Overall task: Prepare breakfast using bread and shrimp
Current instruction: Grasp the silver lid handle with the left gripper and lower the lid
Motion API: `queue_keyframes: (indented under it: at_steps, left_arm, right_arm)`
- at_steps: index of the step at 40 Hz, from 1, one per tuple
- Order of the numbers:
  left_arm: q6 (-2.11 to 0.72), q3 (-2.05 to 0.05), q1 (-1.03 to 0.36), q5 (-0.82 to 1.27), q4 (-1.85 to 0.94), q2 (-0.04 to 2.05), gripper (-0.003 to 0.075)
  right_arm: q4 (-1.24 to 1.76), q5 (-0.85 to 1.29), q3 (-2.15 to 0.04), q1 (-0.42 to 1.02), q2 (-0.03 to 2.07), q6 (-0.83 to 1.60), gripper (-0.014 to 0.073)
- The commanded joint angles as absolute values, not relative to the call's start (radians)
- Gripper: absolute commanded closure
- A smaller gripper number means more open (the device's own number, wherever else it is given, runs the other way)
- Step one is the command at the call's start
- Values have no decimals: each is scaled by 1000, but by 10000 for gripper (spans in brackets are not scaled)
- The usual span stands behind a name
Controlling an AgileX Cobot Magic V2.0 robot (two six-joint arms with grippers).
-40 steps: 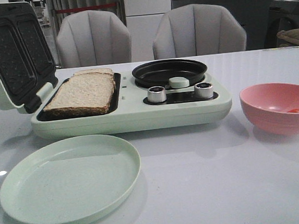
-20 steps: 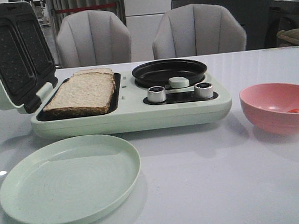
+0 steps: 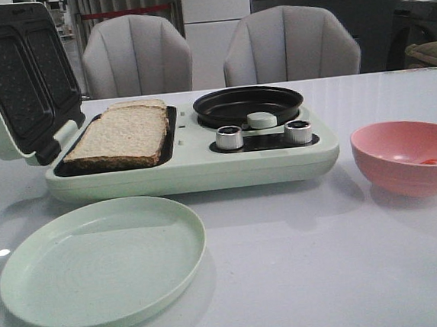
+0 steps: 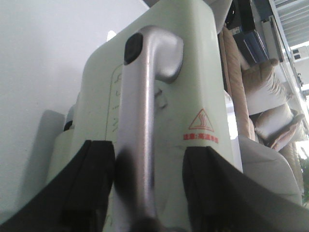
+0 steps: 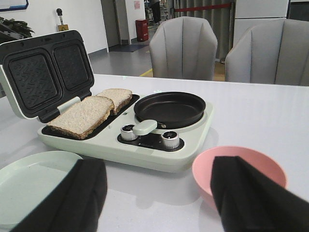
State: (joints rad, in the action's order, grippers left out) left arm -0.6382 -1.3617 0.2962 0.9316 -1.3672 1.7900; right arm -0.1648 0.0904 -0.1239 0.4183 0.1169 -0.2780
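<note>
Two slices of bread (image 3: 123, 135) lie in the open sandwich maker's (image 3: 196, 165) left tray; they also show in the right wrist view (image 5: 82, 115). A tiny orange shrimp (image 3: 430, 162) lies in the pink bowl (image 3: 405, 156). In the left wrist view my left gripper (image 4: 148, 145) is open, its fingers either side of the silver handle (image 4: 140, 121) on the back of the raised lid. My right gripper (image 5: 159, 162) is open and empty, well above the table in front of the sandwich maker. The bowl (image 5: 231, 169) is by one finger, which hides the shrimp. Neither gripper shows in the front view.
A pale green plate (image 3: 100, 259) sits at the front left. The raised lid (image 3: 16, 82) stands at the far left. A black round pan (image 3: 248, 103), two silver knobs and a pale green knob (image 3: 261, 119) are on the maker's right half. Two grey chairs stand behind the table.
</note>
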Motion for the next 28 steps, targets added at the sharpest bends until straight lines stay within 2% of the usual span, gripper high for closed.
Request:
queue_keyframes:
  at_steps: [1, 7, 18, 28]
  left_arm:
    - [-652, -1392, 248, 957, -1436, 1757, 346]
    - [-652, -1392, 180, 929, -1430, 1759, 370]
    - [-652, -1392, 45, 817, -1430, 1759, 615]
    - [-699, -1392, -108, 683, -1425, 1782, 607]
  right_arm:
    - [-178, 5, -149, 413, 126, -276, 36]
    - [-178, 5, -149, 413, 126, -276, 36]
    - [-178, 5, -149, 413, 126, -276, 36]
    - [-178, 5, -149, 413, 126, -276, 36]
